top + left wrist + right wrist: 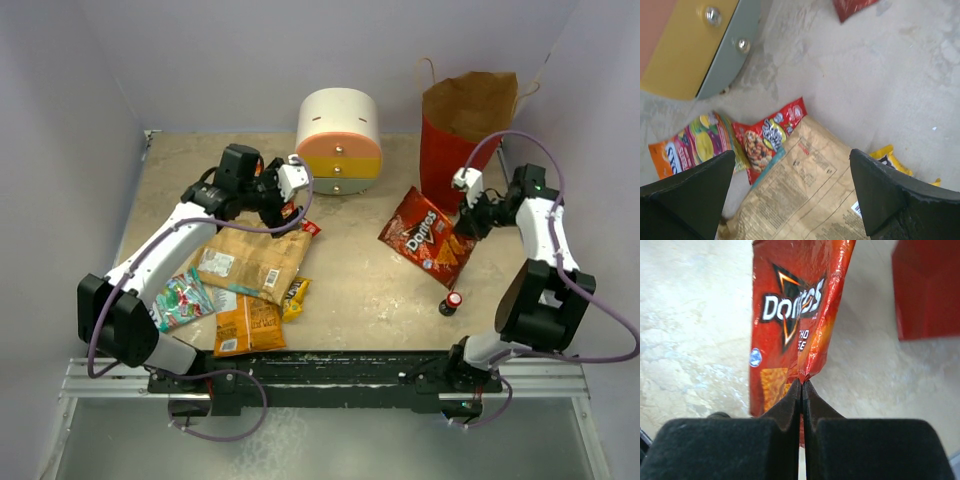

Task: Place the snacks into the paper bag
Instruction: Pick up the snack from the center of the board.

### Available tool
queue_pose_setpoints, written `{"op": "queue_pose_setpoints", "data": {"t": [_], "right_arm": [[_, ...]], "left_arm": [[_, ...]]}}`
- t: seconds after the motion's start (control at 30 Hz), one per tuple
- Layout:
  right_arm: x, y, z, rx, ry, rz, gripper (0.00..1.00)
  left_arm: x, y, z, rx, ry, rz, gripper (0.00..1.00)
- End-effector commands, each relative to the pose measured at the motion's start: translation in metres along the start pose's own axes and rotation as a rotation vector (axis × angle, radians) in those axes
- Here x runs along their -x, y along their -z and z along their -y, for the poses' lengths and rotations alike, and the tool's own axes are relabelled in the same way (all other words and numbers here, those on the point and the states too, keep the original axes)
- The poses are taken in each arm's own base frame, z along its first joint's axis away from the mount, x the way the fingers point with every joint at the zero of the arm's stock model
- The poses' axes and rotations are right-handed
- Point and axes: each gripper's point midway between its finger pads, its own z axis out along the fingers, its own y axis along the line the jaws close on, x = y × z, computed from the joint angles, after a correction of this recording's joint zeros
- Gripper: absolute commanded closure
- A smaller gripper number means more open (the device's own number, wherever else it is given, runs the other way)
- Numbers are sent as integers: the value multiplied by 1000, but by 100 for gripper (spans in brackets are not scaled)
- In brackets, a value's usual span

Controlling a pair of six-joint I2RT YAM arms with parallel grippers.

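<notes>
Doritos bag (795,315) is pinched at one edge by the clenched right end effector (802,385). It lies near the worktop's (360,290) right edge, beside the paper bag (465,130) at the far-right corner. It should be raised clear of the bag's top before release. Left end effector (792,152) is released.

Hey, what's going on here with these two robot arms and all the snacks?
The right tool is shut on the edge of the Doritos bag, in front of the paper bag at the back right. The left tool is open, hovering over the tan bag and a red packet near the drawer unit. The orange bag and teal bag lie on the table. No snack shows in the paper bag.
</notes>
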Motion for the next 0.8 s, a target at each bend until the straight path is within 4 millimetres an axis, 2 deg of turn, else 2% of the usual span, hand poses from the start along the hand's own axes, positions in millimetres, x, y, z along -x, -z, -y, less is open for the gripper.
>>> {"op": "queue_pose_setpoints", "data": {"t": [0.0,0.17,0.3,0.4,0.57,0.77], "right_arm": [[54,-3,-47,90,151,84,100],[95,-17,-80,121,266,145,100],[117,-27,-102,159,316,199,100],[126,-36,-112,170,362,202,100],[133,-44,-126,202,412,190,100],[147,-45,-146,240,477,222,100]], "left_arm": [[53,9,15,-113,-97,133,1],[73,0,38,-222,-187,147,1],[86,-13,49,-290,-218,200,1],[101,-19,48,-309,-233,260,1],[130,-16,45,-328,-285,341,1],[131,-26,49,-381,-345,369,1]]}}
